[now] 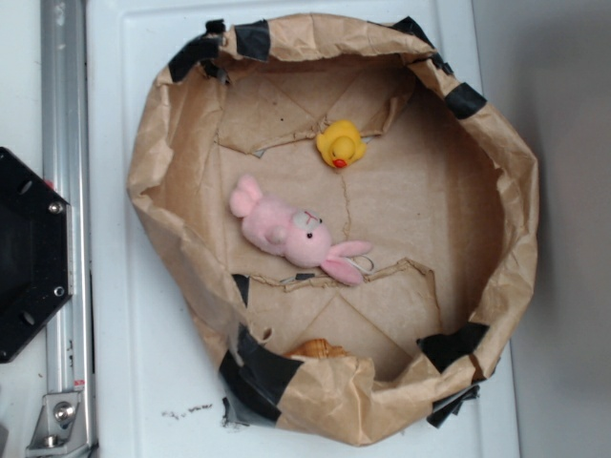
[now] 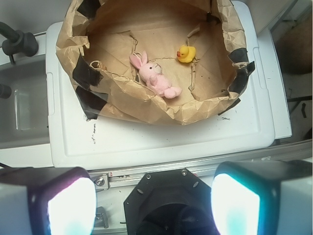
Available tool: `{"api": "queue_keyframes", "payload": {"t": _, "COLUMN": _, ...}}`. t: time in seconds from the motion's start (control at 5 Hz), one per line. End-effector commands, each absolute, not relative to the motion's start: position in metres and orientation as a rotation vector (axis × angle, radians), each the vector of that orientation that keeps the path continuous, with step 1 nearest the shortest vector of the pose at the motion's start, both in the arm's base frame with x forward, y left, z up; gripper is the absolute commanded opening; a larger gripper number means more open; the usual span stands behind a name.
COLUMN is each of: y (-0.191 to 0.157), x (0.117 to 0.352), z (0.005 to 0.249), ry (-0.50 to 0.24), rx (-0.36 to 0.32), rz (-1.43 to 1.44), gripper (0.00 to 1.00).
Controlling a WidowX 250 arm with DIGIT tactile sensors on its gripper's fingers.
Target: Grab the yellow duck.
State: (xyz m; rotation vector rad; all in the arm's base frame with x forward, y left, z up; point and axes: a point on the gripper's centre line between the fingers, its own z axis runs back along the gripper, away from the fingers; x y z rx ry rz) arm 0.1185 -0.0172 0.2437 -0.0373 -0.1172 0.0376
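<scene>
The yellow duck [image 1: 341, 144] [image 2: 186, 53] is small and glossy with an orange-red beak. It sits upright on the floor of a crumpled brown paper basin [image 1: 158, 124] [image 2: 195, 113], towards the far side in the exterior view. My gripper [image 2: 153, 200] is open; its two pale pads fill the bottom corners of the wrist view, wide apart, with nothing between them. It hangs high above the robot's black base, well short of the basin and the duck. The gripper does not show in the exterior view.
A pink plush bunny [image 1: 291, 232] [image 2: 154, 76] lies mid-basin beside the duck. A tan-orange seashell [image 1: 317, 350] peeks over the near wall. Black tape patches the paper rim. The basin rests on a white lid [image 2: 161, 142]. A metal rail [image 1: 65, 229] and the black base [image 1: 29, 253] lie to the left.
</scene>
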Motion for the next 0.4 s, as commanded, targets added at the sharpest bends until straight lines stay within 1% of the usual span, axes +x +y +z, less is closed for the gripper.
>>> {"api": "queue_keyframes", "payload": {"t": 0.0, "y": -0.017, "x": 0.118, "z": 0.244, "ry": -0.117, "rx": -0.037, "rz": 0.038, "gripper": 1.00}}
{"api": "queue_keyframes", "payload": {"t": 0.2, "y": 0.030, "x": 0.168, "z": 0.235, "ry": -0.264, "rx": 0.077, "rz": 0.082, "gripper": 1.00}}
